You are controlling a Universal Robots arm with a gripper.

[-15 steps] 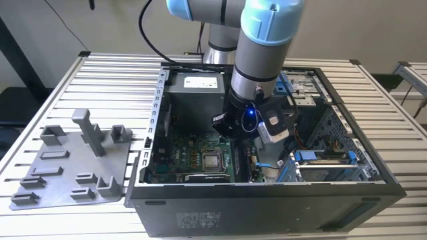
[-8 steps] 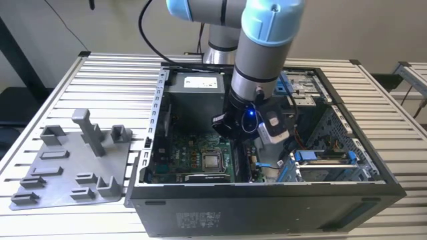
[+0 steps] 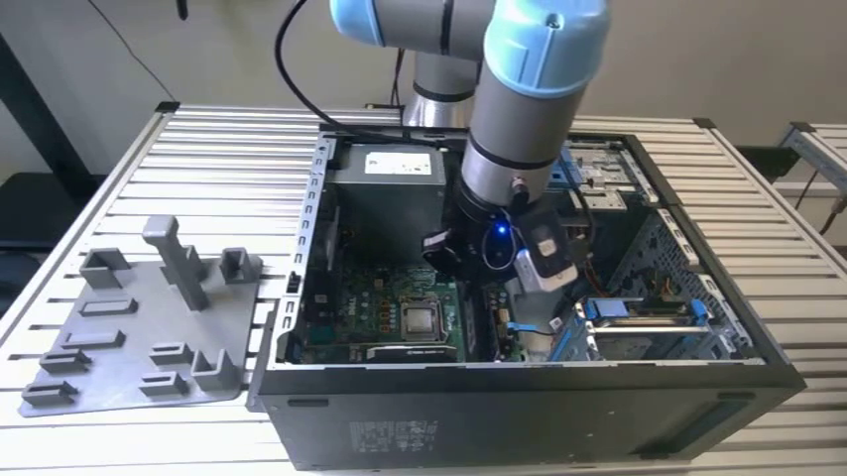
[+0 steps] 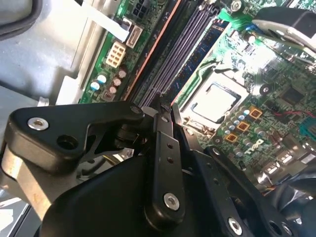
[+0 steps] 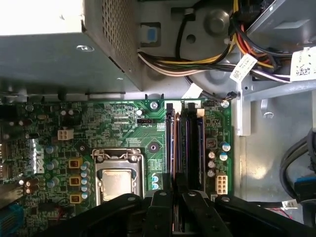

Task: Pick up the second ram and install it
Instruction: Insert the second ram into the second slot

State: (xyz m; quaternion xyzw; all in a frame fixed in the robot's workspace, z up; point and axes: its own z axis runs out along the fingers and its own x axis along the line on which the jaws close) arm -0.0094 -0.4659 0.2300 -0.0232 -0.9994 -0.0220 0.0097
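Note:
The second ram [image 5: 173, 148] is a thin strip seen edge-on with a coppery edge. It lies along the memory slot nearest the processor socket [image 5: 116, 180] on the green board. My gripper [image 5: 177, 217] sits at one end of it, fingers closed in on either side of the strip. In the second wrist view the gripper [image 4: 163, 106] has its black fingers drawn together over the end of the ram [image 4: 148, 52], beside the dark slots [image 4: 182, 39]. Whether the strip is pressed fully into its slot I cannot tell. In the exterior view the arm's wrist [image 3: 510, 248] reaches down into the open computer case [image 3: 530, 387].
A grey power supply box [image 5: 49, 54] and a bundle of coloured cables [image 5: 197, 59] sit just beyond the slots. Case walls ring the board [image 3: 384, 307]. A grey fixture tray [image 3: 146, 327] lies on the slatted table at the exterior view's left.

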